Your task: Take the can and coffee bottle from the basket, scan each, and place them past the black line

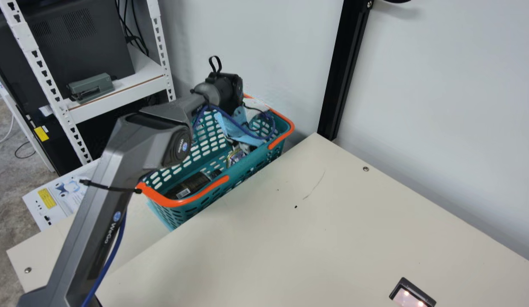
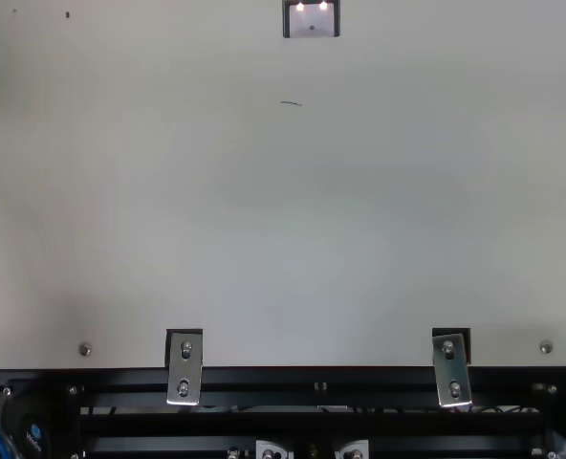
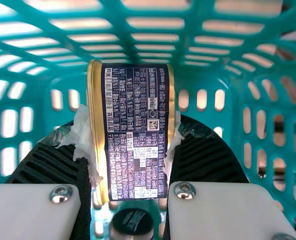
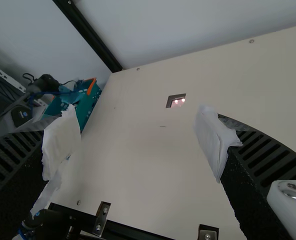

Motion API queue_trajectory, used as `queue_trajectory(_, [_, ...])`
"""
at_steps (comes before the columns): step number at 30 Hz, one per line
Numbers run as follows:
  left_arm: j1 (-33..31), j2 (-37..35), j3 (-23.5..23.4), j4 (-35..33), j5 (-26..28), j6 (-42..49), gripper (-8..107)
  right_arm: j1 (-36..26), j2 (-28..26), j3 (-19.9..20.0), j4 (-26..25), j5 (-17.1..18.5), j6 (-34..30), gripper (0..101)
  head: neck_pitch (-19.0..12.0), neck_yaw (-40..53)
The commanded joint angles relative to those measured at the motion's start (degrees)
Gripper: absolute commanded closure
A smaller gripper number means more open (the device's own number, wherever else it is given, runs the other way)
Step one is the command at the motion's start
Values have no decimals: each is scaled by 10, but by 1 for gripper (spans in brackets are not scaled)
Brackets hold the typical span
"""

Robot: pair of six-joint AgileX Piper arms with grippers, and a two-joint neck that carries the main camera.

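Left claw [image 3: 131, 142] grips the can [image 3: 138, 100] inside the basket [image 1: 184, 202]; black coffee bottle [image 1: 192, 184] lies at the basket's seven o'clock in the main view; right claw [image 4: 140, 137] gapes empty (idle, presumably); both scans and placements seemingly remain.

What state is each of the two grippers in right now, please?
Left gripper: closed on the can, inside the basket.
Right gripper: open, holding nothing.
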State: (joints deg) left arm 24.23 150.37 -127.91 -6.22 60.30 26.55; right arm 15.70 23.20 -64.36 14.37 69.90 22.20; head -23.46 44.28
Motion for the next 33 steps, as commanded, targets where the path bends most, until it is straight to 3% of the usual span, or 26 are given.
queue_trajectory(1, [2,-42,36,-10,-19,5,89,0,0,0,0,0,0,0,-14,9])
queue_trajectory(13, [28,-279,221,-138,-91,56,89,0,0,0,0,0,0,0,-14,9])
queue_trajectory(21, [37,-406,311,-248,-74,81,89,0,0,0,0,0,0,0,-14,9])
queue_trajectory(28, [35,-505,393,-296,-63,82,89,0,0,0,0,0,0,0,-14,9])
queue_trajectory(33, [30,-561,442,-332,-11,69,89,0,0,0,0,0,0,0,-14,9])
